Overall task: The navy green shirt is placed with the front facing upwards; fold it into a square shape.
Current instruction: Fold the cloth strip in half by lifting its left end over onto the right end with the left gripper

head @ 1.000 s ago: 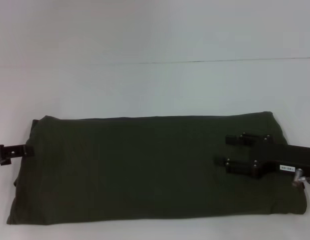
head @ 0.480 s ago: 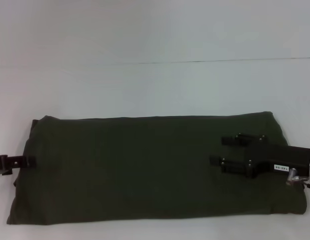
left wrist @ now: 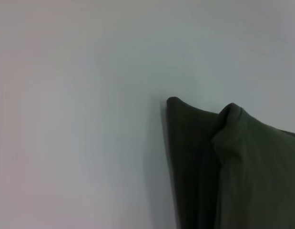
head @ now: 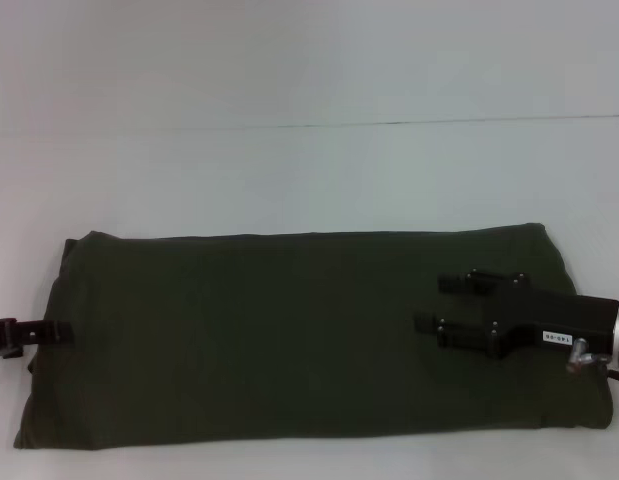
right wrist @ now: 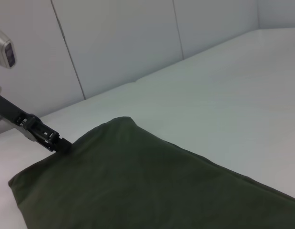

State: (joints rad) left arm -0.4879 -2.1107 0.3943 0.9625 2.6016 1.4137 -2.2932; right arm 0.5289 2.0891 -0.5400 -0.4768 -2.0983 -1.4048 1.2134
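White counter [head: 289, 170] w/ navy green shirt [head: 289, 335], folded to a long band. Right end effector [head: 439, 304] over shirt's end, jaws wide; left end effector [head: 61, 329] at opposite edge, state unclear. Risk: uneven grasp skews fold.

So the navy green shirt [head: 289, 335] lies flat on the counter [head: 309, 170] as a long folded band running left to right, close to the near edge, with lots of bare counter behind it. The right pincer [head: 434, 303] sits over the shirt's right part, its arm coming in from the right. The left pincer [head: 64, 329] is at the shirt's left edge, arm coming in from the left.
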